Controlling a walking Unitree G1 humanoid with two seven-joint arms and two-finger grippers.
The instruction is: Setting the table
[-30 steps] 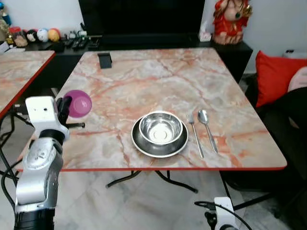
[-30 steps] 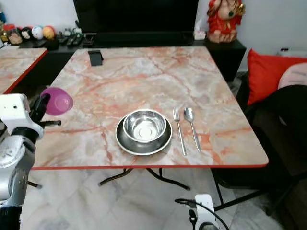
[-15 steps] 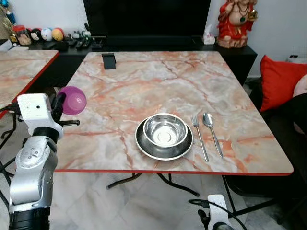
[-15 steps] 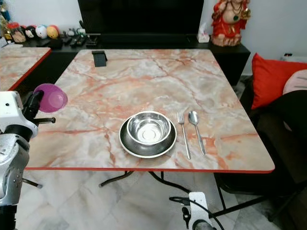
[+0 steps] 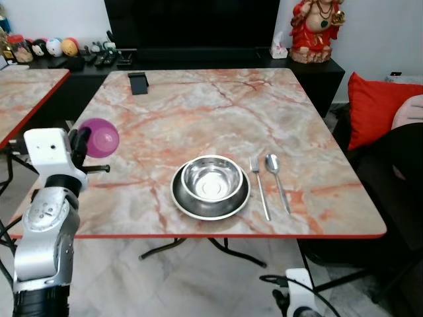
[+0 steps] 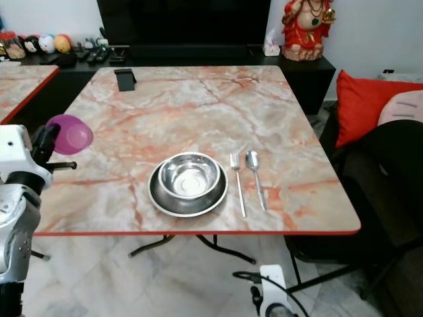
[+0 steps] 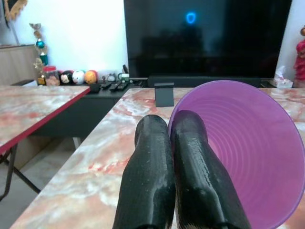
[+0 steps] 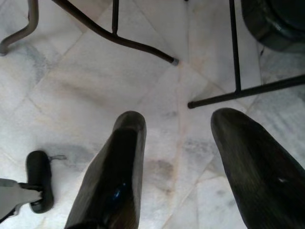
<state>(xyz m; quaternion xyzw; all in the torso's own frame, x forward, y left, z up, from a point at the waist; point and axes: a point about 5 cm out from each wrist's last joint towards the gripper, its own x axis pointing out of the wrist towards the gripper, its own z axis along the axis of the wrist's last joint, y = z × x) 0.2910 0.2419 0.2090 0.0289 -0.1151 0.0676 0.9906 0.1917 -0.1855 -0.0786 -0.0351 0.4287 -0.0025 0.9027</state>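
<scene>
My L gripper [image 7: 174,181] pinches cup [image 5: 100,137] by rim, carrying it tableward; bowl [image 5: 211,179] well to its R. R gripper [image 8: 183,167] idle, fingers wide.

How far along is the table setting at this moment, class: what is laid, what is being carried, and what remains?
Laid: a steel bowl sits in a plate, with a fork and a spoon side by side to its right. In hand: the left gripper holds a purple cup above the table's left edge. Left: setting the cup down. The right gripper hangs open over the floor.
</scene>
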